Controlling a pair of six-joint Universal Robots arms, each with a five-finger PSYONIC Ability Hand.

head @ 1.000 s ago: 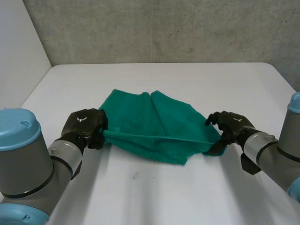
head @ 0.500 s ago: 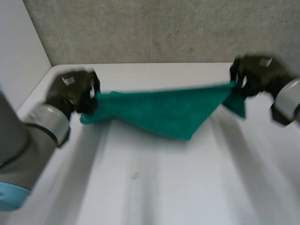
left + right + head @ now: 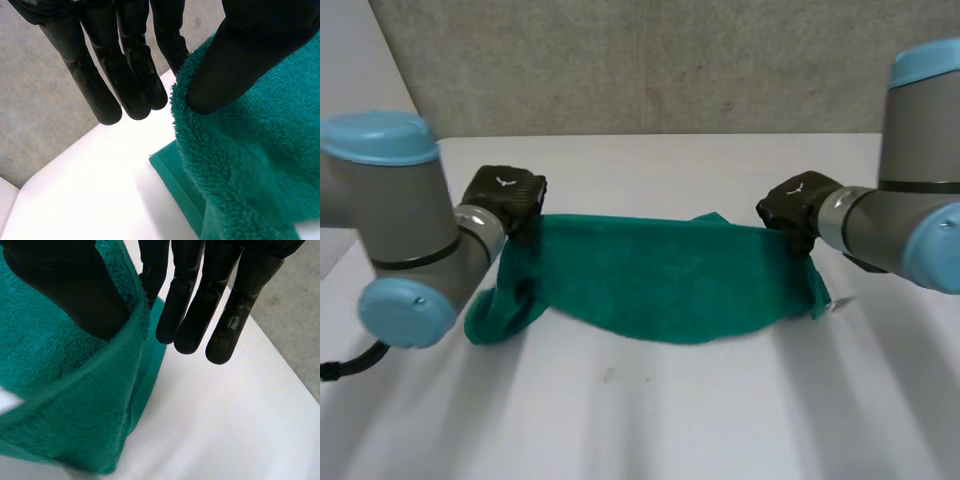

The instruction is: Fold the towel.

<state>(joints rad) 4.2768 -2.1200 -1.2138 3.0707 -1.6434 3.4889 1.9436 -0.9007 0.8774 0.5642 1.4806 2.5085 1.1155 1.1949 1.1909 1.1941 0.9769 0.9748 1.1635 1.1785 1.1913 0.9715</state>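
Towel (image 3: 650,285) held up; wrist views show left robot hand (image 3: 250,55), right robot hand (image 3: 70,285) pinching corners.

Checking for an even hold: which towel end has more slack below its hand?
The end at the left hand: the towel bunches into a rounded lobe there, while below the right hand only a short flap hangs.

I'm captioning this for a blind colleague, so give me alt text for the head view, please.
A green towel hangs stretched over a white table, the robot's left hand pinching one end of its top edge and the right hand the other. Its lower edge sags in a curve.
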